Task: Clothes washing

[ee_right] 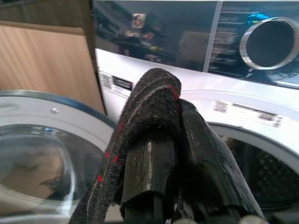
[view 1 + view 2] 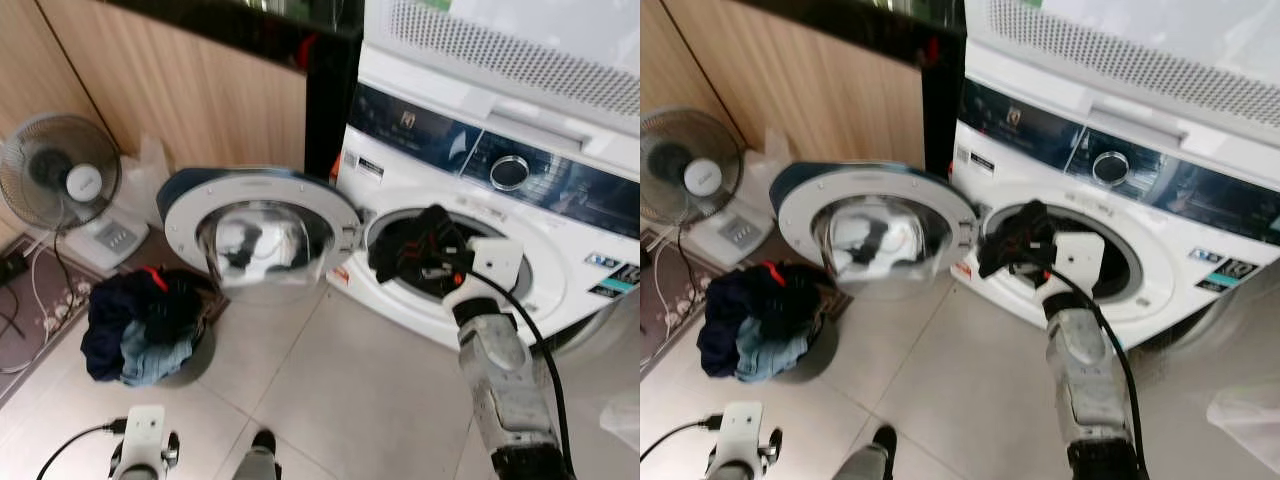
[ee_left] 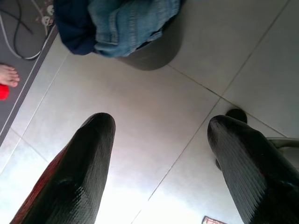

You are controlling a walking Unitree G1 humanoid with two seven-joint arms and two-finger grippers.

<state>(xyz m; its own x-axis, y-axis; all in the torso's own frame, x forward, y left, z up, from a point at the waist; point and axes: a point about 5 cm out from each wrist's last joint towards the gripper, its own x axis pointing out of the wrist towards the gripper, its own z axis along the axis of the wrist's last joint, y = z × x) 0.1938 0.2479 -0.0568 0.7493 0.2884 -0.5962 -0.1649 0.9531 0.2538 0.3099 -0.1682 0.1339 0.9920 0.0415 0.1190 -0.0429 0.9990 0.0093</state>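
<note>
The right hand (image 2: 432, 255) is clamped on one black garment (image 2: 405, 245) at the mouth of the single washing machine (image 2: 560, 240), whose one door (image 2: 262, 235) hangs open to the left. One basket (image 3: 154, 49) of clothes sits on the floor, left. The left hand (image 3: 161, 163), fingers apart, hangs over tiles.

Four cameras: my two head eyes and one on each wrist.

My eyes look forward and down, both taking in the washing machine (image 2: 470, 190), its open door (image 2: 875, 235), the clothes basket (image 2: 150, 325) and fan (image 2: 60, 175) from a little way back. My left wrist camera points down at the floor tiles (image 3: 154, 107) and that basket; my right wrist camera sits close to the drum opening (image 1: 261, 172), sharing door and panel with my eyes.
</note>
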